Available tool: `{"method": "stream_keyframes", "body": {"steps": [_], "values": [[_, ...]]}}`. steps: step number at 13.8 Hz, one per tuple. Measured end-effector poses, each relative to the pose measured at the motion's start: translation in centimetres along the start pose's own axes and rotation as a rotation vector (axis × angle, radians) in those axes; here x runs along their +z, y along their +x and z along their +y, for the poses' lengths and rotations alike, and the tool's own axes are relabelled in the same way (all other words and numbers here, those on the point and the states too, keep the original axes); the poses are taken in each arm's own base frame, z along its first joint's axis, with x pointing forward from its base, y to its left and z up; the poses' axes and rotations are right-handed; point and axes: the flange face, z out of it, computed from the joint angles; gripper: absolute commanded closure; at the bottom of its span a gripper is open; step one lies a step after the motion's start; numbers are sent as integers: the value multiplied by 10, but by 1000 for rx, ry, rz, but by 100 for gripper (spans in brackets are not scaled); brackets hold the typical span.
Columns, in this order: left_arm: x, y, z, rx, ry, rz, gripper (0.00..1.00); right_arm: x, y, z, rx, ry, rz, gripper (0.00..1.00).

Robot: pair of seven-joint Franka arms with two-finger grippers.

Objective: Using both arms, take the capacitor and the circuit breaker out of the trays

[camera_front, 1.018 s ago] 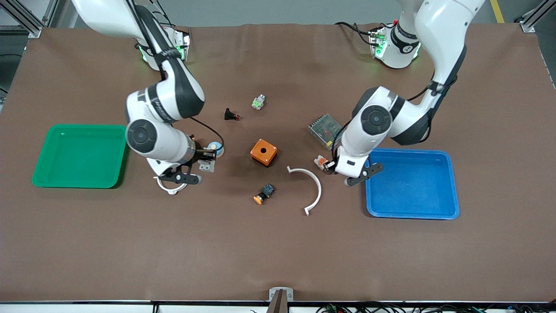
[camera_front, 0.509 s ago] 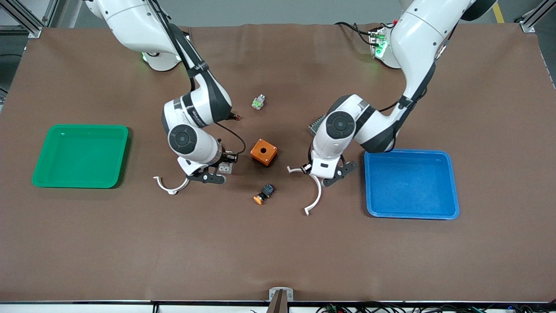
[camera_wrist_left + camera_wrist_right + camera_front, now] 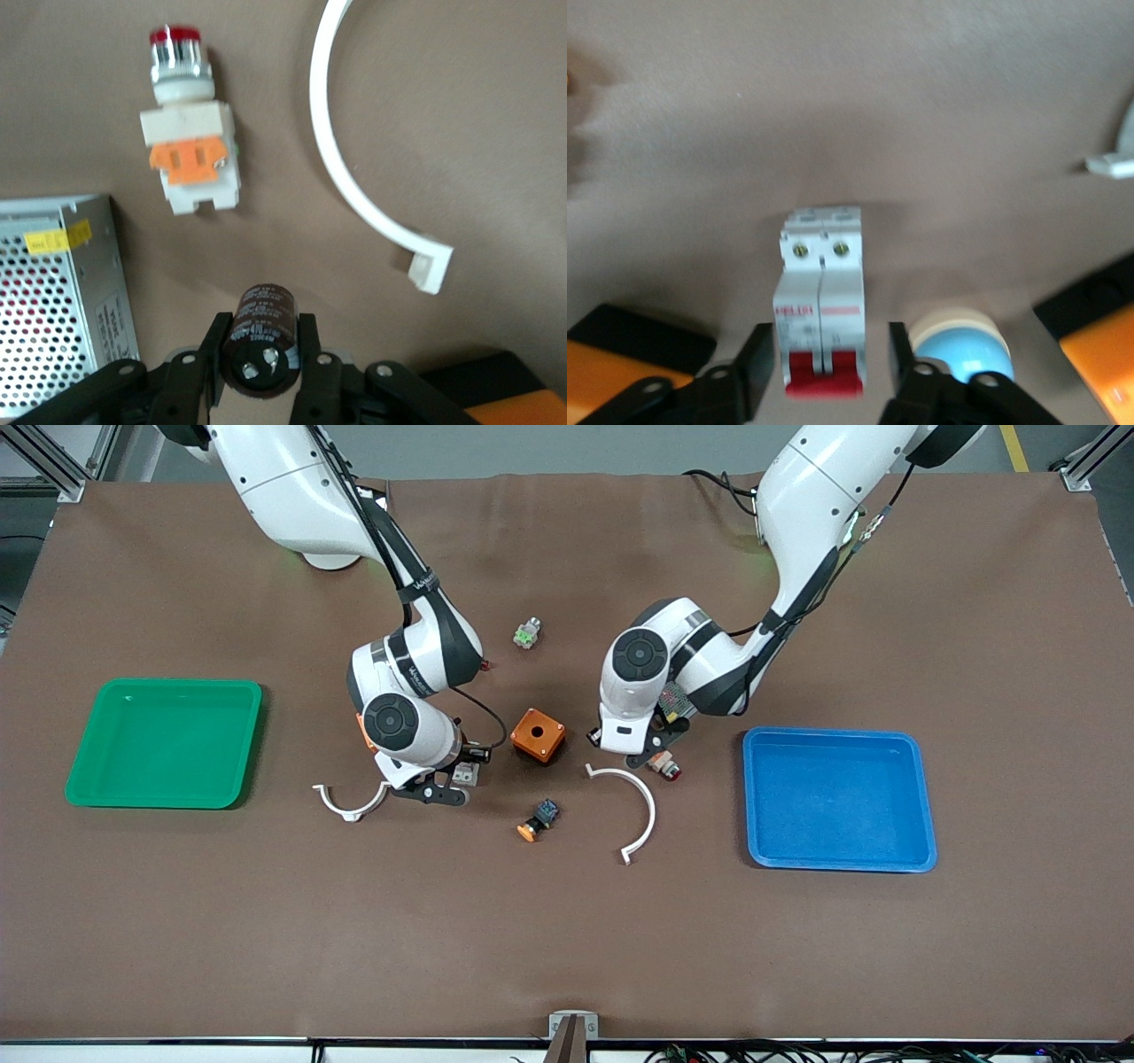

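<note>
My left gripper (image 3: 657, 744) is shut on the capacitor (image 3: 264, 332), a small dark cylinder held just above the table between the orange box (image 3: 538, 735) and the white-orange lamp (image 3: 663, 764); the gripper also shows in the left wrist view (image 3: 264, 359). My right gripper (image 3: 450, 777) is low beside the orange box, toward the right arm's end. In the right wrist view its fingers (image 3: 764, 363) stand open either side of the breaker (image 3: 822, 301), a white block with a red lever, with a gap on one side. The breaker also shows in the front view (image 3: 462, 773).
A blue-and-cream disc (image 3: 961, 345) lies close by the breaker. Two white arcs (image 3: 640, 802) (image 3: 347, 802), a black-blue switch with orange cap (image 3: 539, 821), a mesh power supply (image 3: 53, 301), a green-white part (image 3: 526, 634), a green tray (image 3: 164, 742) and a blue tray (image 3: 837, 797) are on the table.
Both arms have swung toward the table's middle. The left gripper left the blue tray's edge with the capacitor, uncovering the lamp. The breaker moved with the right gripper toward the orange box.
</note>
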Motion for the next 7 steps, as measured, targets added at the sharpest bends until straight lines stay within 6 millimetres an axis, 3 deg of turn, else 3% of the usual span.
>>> {"method": "stream_keyframes", "body": {"steps": [1,3,4,6,7], "values": [[6,-5,0,-6,8,-4,96,-19,-6,-1,5,-6,-22,0],[15,-17,1,-11,15,-10,84,-79,-26,7,7,-15,-68,0],[19,-22,2,-20,18,-12,65,-115,-36,19,14,-15,-85,0],[25,-29,2,-25,22,-16,10,-181,-50,63,45,-15,-107,0],[26,-30,2,-24,22,-16,0,-206,-53,89,63,-18,-109,0]]}}
